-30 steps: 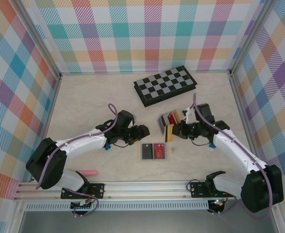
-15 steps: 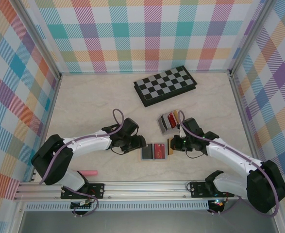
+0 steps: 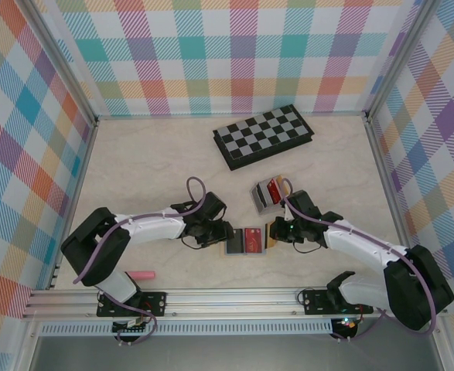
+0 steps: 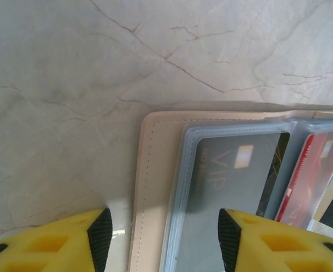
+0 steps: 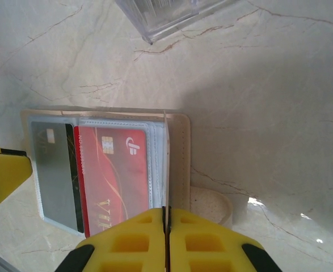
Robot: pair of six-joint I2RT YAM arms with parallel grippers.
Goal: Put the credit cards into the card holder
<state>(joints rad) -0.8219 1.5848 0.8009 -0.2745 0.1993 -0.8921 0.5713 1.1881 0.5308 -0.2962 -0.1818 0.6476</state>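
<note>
- A pink pen [image 3: 141, 274] is seen nearest, at 8 o'clock of the card holder [image 3: 247, 252].
- The card holder is laid open and flat between the grippers, with a grey card [image 4: 223, 175] and a red card [image 5: 112, 175] pocketed inside.
- At its 9 o'clock edge the left gripper [image 4: 163, 226] is seen with its fingers spread, straddling the tan border; nothing is grasped.
- At 3 o'clock the right gripper [image 5: 166, 218] is clenched on a thin card [image 5: 165, 164], stood edge-on over the holder's right side.
- More credit cards [image 3: 273, 188] are seen in a clear tray [image 3: 257, 198] at 1 o'clock.
- A chessboard [image 3: 264, 135] is seen farthest, at 12 o'clock.
</note>
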